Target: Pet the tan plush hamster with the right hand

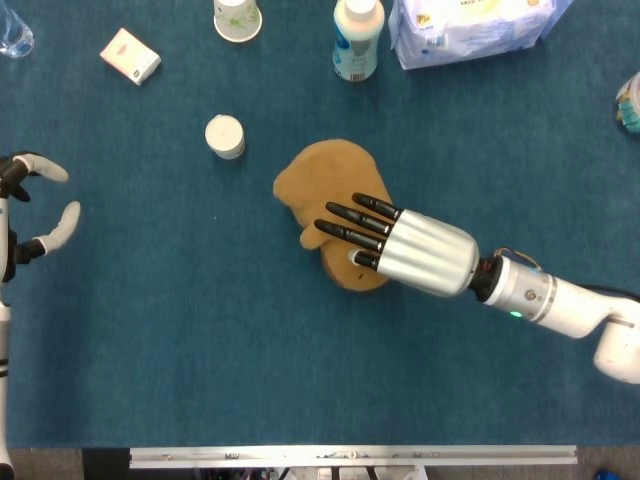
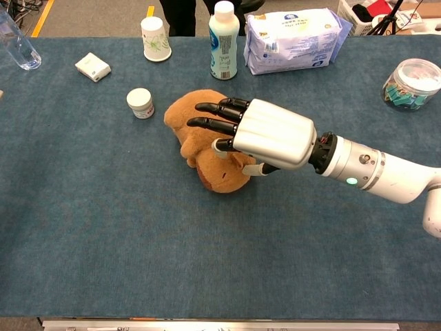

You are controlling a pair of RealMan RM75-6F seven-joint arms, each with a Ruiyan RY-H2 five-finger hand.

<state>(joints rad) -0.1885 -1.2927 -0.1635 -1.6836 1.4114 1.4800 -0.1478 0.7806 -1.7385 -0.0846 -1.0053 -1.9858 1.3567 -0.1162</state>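
Note:
The tan plush hamster [image 1: 318, 180] [image 2: 189, 117] lies in the middle of the blue table. My right hand [image 1: 395, 245] [image 2: 258, 131] lies flat over its near half, black fingers [image 1: 345, 232] stretched out and apart across the plush, holding nothing. The silver back of the hand hides part of the hamster. At the left edge of the head view my left hand [image 1: 35, 205] hovers with its fingers apart and nothing in it; the chest view does not show it.
A small white jar [image 1: 225, 136] stands left of the hamster. Along the far edge are a white box [image 1: 130, 55], a paper cup [image 1: 238, 18], a white bottle [image 1: 357, 40], a pack of wipes [image 1: 470, 30] and a clear tub [image 2: 413, 83].

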